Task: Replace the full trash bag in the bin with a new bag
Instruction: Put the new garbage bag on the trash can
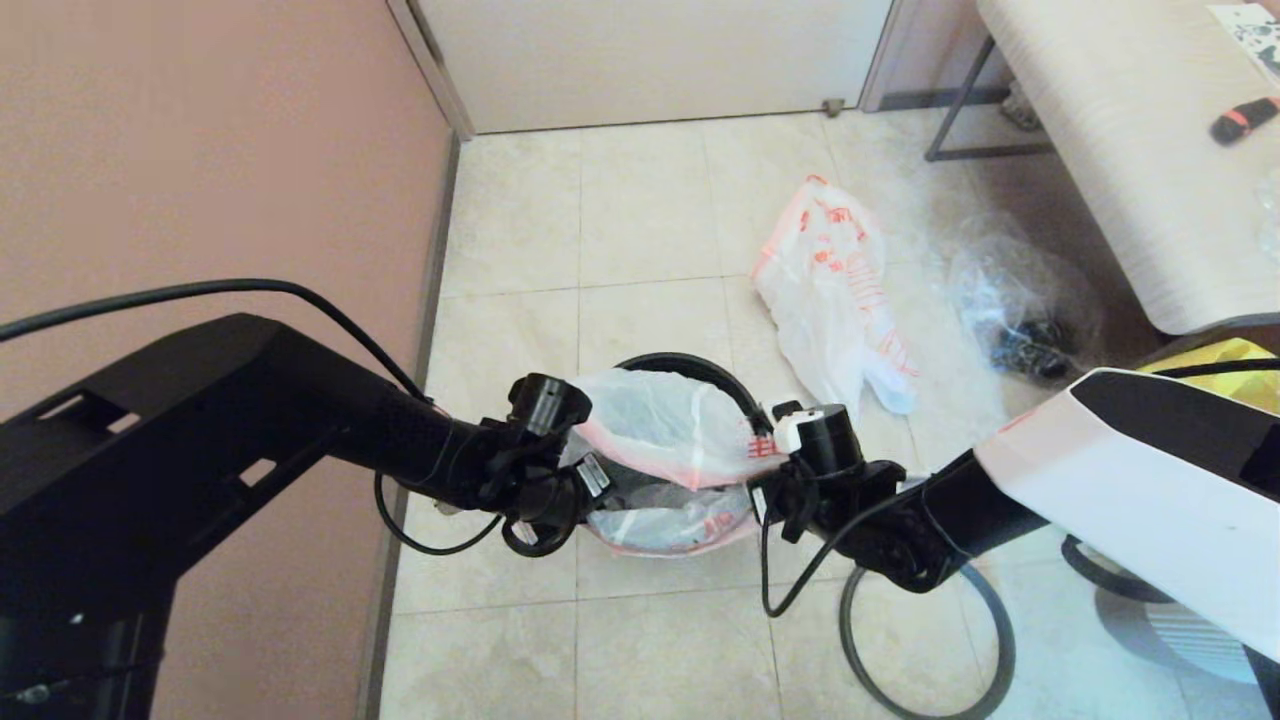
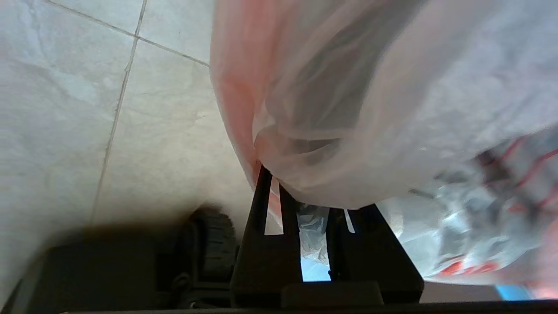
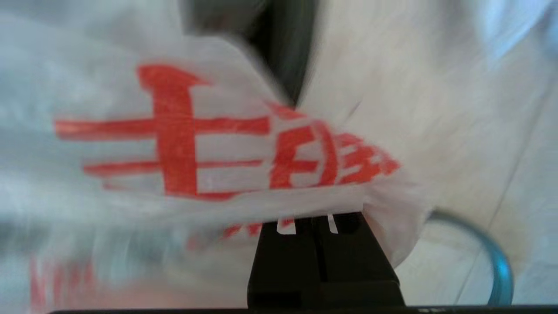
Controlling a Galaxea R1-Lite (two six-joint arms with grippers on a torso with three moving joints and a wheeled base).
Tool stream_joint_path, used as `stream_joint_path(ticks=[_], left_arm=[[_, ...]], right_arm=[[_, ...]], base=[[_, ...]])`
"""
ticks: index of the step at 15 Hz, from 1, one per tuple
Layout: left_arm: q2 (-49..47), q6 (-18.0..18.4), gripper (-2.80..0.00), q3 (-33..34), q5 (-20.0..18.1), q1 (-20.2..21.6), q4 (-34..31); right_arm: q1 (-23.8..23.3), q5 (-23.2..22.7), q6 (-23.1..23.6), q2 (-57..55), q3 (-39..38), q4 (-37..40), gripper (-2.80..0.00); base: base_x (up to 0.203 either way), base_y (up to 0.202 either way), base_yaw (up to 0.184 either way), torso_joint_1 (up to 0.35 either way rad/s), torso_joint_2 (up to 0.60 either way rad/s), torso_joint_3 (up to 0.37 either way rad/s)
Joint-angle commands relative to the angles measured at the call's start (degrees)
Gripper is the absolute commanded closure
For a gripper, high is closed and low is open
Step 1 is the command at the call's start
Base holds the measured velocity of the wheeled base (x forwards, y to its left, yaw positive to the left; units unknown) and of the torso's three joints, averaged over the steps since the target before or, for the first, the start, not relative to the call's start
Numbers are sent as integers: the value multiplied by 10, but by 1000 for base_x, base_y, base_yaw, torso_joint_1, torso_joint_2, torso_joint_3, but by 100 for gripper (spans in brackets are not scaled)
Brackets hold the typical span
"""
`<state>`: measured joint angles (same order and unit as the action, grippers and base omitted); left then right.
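Observation:
The black bin (image 1: pixel 690 362) stands on the tiled floor between my two arms. The full trash bag (image 1: pixel 665 425) bulges out of its top, white with a pink-orange edge, dark trash showing through. My left gripper (image 1: pixel 590 470) is at the bag's left side, shut on its rim plastic (image 2: pixel 370 109); the fingertips (image 2: pixel 268 192) are buried under the film. My right gripper (image 1: pixel 765 450) is at the bag's right side, shut on the printed plastic (image 3: pixel 196 139). The new bag (image 1: pixel 830 290) lies limp on the floor beyond the bin.
A clear crinkled bag of dark items (image 1: pixel 1020 300) lies right of the new bag. A dark thin hoop (image 1: pixel 920 640) lies on the floor under my right arm. A pale bench (image 1: pixel 1120 150) and a yellow bag (image 1: pixel 1230 360) are at the right, a pink wall (image 1: pixel 200 150) at the left.

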<state>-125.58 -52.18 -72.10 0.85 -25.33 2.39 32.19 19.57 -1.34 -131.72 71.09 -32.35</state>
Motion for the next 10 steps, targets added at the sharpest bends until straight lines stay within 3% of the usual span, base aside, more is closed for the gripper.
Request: stream_joint_path(ticks=[1,10], left_arm=[[1,-1,0,7,0,-6,1],[1,8,0,23,2,-29,2]], right_arm=[[-5,9,-1,-4,31,-2,0],[-40,52,-2,-55,130,42,0]], base=[[0,0,0,0,0,0],[0,0,0,0,0,0]])
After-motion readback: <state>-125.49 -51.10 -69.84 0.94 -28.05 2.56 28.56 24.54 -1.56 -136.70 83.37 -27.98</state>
